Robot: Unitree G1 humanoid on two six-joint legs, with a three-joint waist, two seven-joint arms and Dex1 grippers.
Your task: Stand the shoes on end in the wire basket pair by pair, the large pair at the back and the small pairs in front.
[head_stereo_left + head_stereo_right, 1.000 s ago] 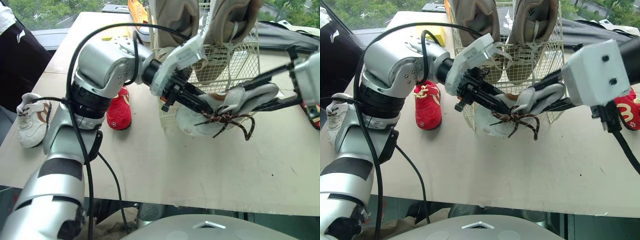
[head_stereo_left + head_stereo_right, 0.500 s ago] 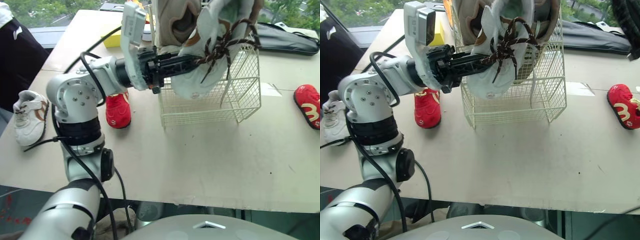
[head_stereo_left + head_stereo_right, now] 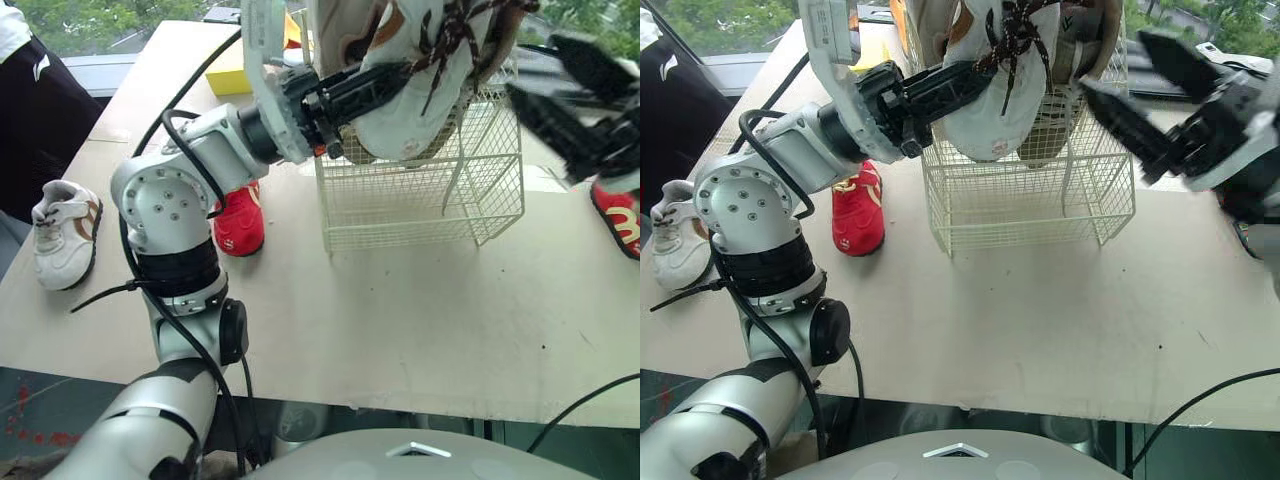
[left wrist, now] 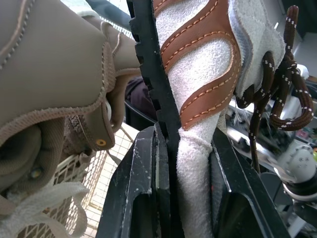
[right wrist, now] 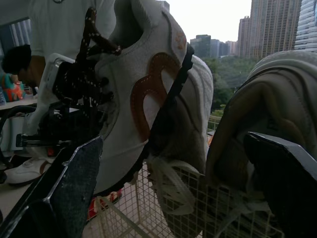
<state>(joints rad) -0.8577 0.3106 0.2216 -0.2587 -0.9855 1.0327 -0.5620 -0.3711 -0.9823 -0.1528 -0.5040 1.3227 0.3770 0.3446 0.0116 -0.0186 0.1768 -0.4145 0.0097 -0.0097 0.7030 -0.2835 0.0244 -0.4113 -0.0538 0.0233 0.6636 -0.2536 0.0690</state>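
left gripper (image 3: pixel 395 78) clamps the white shoe (image 3: pixel 400 125) over the basket (image 3: pixel 420 210). right gripper (image 3: pixel 533 70) gapes empty. next: hand it over to the right gripper.

We lose the top of the white shoe (image 3: pixel 400 110) past the upper edge of the head views, and it covers most of the large tan pair (image 3: pixel 1080 55) behind it in the wire basket (image 3: pixel 420 200). The left arm hides the far end of the red shoe (image 3: pixel 238 222). The second red shoe (image 3: pixel 618 215) is cut by the right edge, and the person (image 3: pixel 30 110) beside the worktop (image 3: pixel 400 330) by the left edge
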